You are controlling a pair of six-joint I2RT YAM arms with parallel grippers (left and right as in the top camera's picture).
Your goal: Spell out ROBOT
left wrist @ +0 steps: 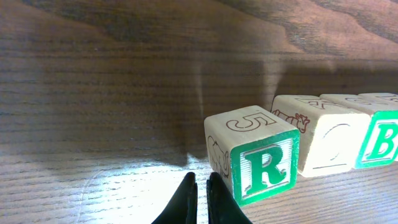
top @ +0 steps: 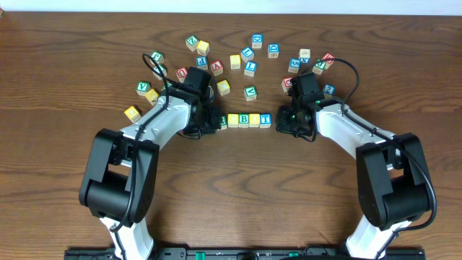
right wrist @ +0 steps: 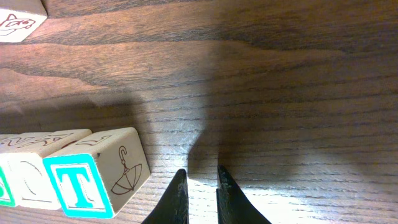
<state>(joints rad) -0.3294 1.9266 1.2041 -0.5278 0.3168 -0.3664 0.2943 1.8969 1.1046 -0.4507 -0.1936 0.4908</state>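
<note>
dark brown wooden table (top: 65,50), loose letter cubes (top: 250,68) scattered at its far side. at the middle, one close row of small wooden cubes — green-framed r cube (left wrist: 264,168), yellow-faced cube (top: 233,120), green-framed b cube (top: 244,120), second yellow-faced cube (top: 254,120), blue-framed t cube (right wrist: 81,180). left gripper (left wrist: 200,177) clenched on nothing, just beside the r; right gripper (right wrist: 200,171) slightly parted, empty, near the t.

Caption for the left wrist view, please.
Shut left end effector close beside the green-framed R cube, followed by the O cube and B cube.
</note>
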